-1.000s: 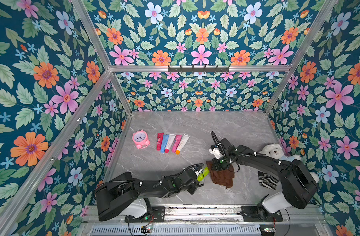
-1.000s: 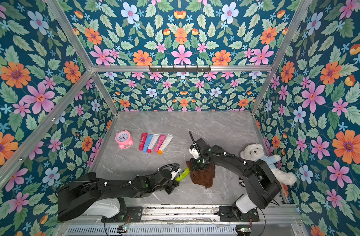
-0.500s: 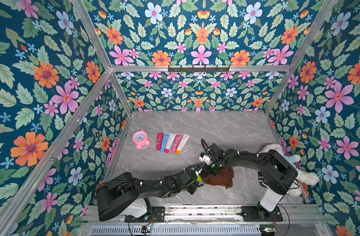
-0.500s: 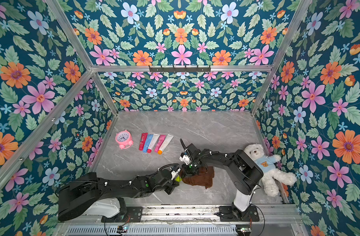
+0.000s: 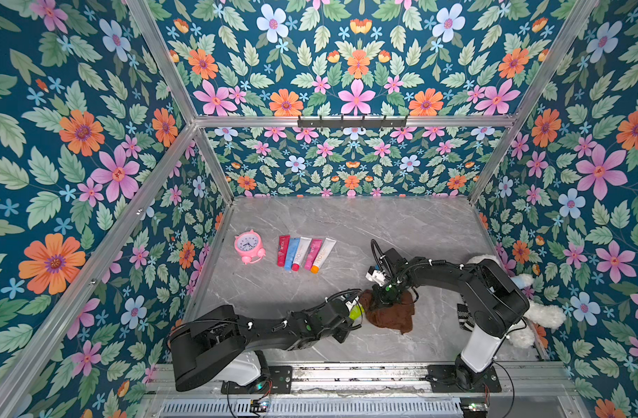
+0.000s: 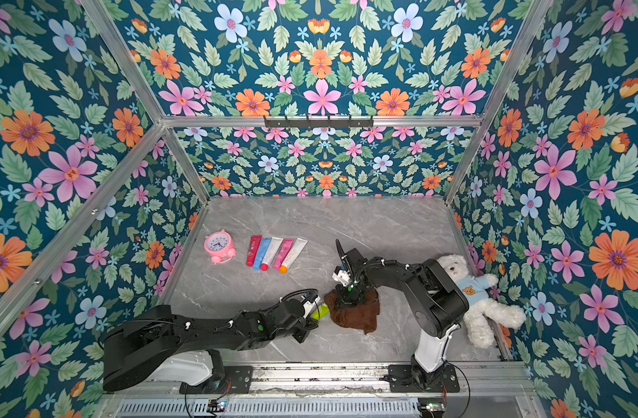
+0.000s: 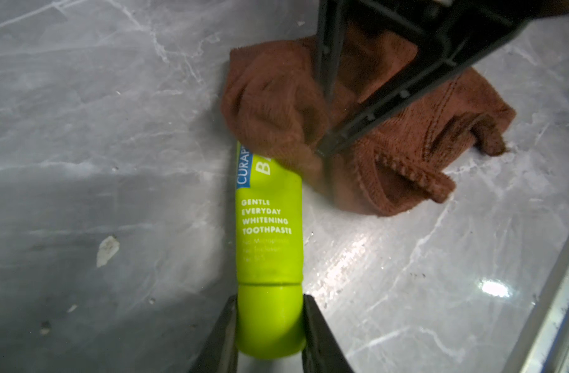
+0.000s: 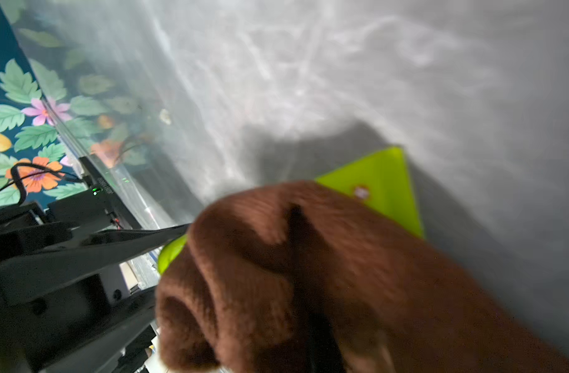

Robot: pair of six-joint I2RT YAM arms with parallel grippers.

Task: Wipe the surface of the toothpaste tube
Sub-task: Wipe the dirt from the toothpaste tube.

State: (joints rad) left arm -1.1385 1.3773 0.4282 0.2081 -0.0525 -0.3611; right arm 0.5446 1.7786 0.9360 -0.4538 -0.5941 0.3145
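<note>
The lime-green toothpaste tube [image 7: 268,232] lies flat on the grey marble tabletop [image 5: 346,224], near the front edge and between the two arms. The left gripper [image 7: 269,310] pinches its rounded cap end, with one black finger pressed against each side of the cap. The printed body reads "gentle everyday whitening toothpaste" in the left wrist view. A crumpled brown cloth [image 7: 389,161] covers the upper part of the tube. The right gripper [image 7: 323,148] comes down from above, its fingers pressed together on a bunched fold of that cloth and holding it against the tube. In the right wrist view the flat crimped end of the tube pokes out beyond the cloth. The rest of the cloth trails on the marble toward the right arm's side. Farther back, well apart, a pink alarm clock [image 5: 248,247] stands just beside a row of five other tubes [image 5: 304,253] lying side by side. A white teddy bear [image 6: 473,289] lies against the right wall.
</note>
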